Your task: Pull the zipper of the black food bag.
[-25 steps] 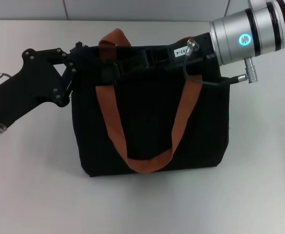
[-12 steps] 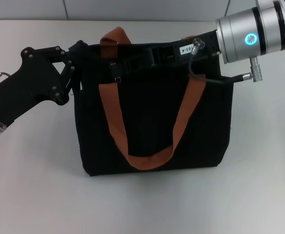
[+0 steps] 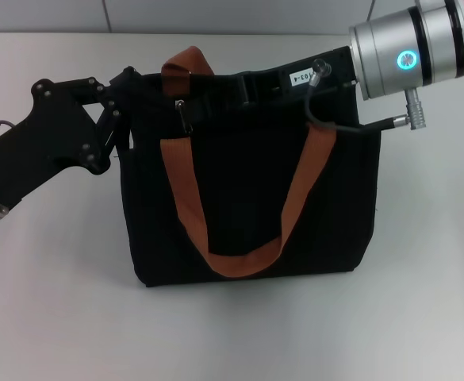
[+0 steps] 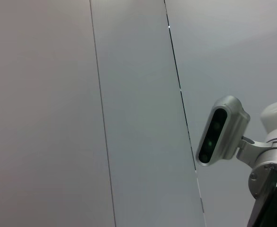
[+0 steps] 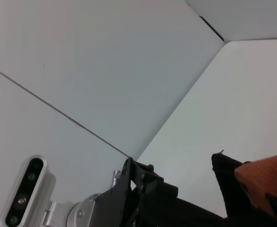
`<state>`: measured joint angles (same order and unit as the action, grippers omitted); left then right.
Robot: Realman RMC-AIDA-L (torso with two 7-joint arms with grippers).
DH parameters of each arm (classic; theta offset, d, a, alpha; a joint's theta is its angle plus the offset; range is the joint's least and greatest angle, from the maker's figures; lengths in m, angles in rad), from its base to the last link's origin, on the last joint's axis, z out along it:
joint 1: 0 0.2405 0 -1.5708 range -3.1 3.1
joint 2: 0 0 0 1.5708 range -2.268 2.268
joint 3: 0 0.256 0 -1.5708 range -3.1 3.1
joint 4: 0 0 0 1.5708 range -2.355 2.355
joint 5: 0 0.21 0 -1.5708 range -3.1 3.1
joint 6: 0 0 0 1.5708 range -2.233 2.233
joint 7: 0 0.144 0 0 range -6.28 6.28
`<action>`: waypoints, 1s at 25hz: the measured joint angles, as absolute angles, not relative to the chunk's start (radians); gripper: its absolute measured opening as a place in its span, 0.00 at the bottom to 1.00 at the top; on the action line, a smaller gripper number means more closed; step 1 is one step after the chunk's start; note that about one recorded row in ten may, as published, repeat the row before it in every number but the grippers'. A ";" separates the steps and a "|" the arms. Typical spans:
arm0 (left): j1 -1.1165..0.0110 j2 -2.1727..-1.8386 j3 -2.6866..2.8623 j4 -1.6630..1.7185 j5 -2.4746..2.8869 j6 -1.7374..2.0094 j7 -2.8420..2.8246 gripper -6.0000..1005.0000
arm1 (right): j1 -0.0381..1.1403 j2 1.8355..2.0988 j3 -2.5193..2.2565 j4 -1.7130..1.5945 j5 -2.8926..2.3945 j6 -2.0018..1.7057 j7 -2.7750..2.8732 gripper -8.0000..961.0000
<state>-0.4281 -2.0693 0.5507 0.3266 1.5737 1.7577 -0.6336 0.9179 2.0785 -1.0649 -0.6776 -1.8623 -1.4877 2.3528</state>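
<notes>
The black food bag (image 3: 247,178) stands upright on the white table (image 3: 422,302), orange-brown handles (image 3: 239,258) looped across its front. The left gripper (image 3: 124,103) sits at the bag's top left corner, fingers apparently clamped on the fabric edge. The right gripper (image 3: 243,91) lies along the bag's top edge, reaching in from the right; whether its jaws are clenched or released cannot be told. The zipper (image 3: 184,113), a small silvery pull, hangs just left of the right gripper's tip, between the two grippers.
</notes>
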 joint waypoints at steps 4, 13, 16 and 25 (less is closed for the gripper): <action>-0.425 -2.069 0.550 0.327 1.572 1.759 -0.632 0.05 | 0.919 2.079 -1.066 -0.700 -1.881 -1.484 2.372 0.01; -0.421 -2.068 0.549 0.327 1.572 1.760 -0.632 0.05 | 0.921 2.078 -1.069 -0.735 -1.908 -1.483 2.407 0.01; -0.420 -2.069 0.549 0.327 1.572 1.763 -0.632 0.05 | 0.921 2.079 -1.069 -0.735 -1.906 -1.483 2.405 0.01; -0.420 -2.069 0.549 0.327 1.572 1.769 -0.632 0.05 | 0.920 2.078 -1.069 -0.735 -1.901 -1.482 2.401 0.03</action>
